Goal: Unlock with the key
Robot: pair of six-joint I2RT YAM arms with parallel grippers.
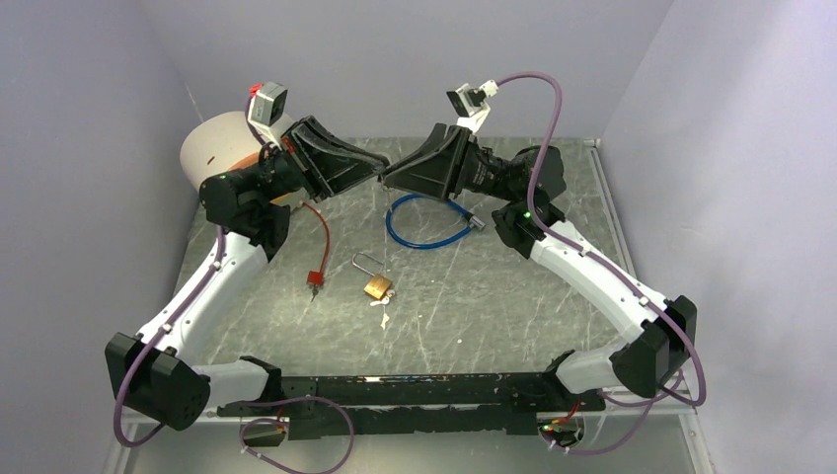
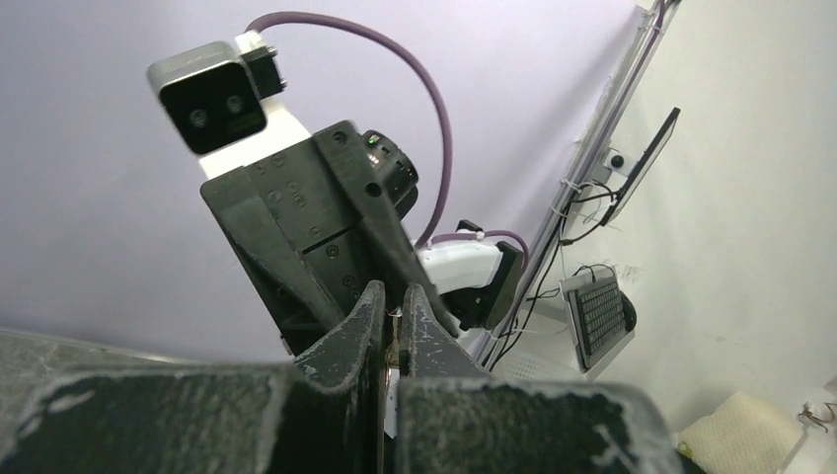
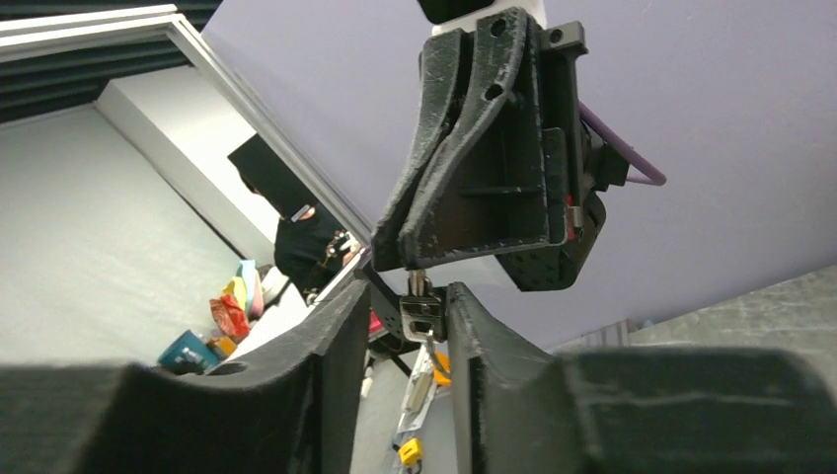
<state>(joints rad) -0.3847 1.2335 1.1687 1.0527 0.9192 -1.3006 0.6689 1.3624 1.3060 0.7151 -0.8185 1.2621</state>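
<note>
Both arms are raised above the far middle of the table, tips nearly meeting. My left gripper [image 1: 376,170] is shut on a small silver key [image 3: 422,314], whose head sticks out of its closed fingertips [image 3: 395,252]. In the left wrist view the jaws [image 2: 393,298] pinch the thin metal with a white tag behind them. My right gripper [image 3: 408,292] is open, its fingers on either side of the key head, and the key is close to its right finger [image 3: 464,326]. The brass padlock [image 1: 376,286] lies open on the table below.
A second small key with a white tag [image 1: 383,308] lies beside the padlock. A red cable lock [image 1: 318,242] lies to its left, and a blue cable loop [image 1: 427,219] at the far middle. A white roll [image 1: 209,148] stands at the far left.
</note>
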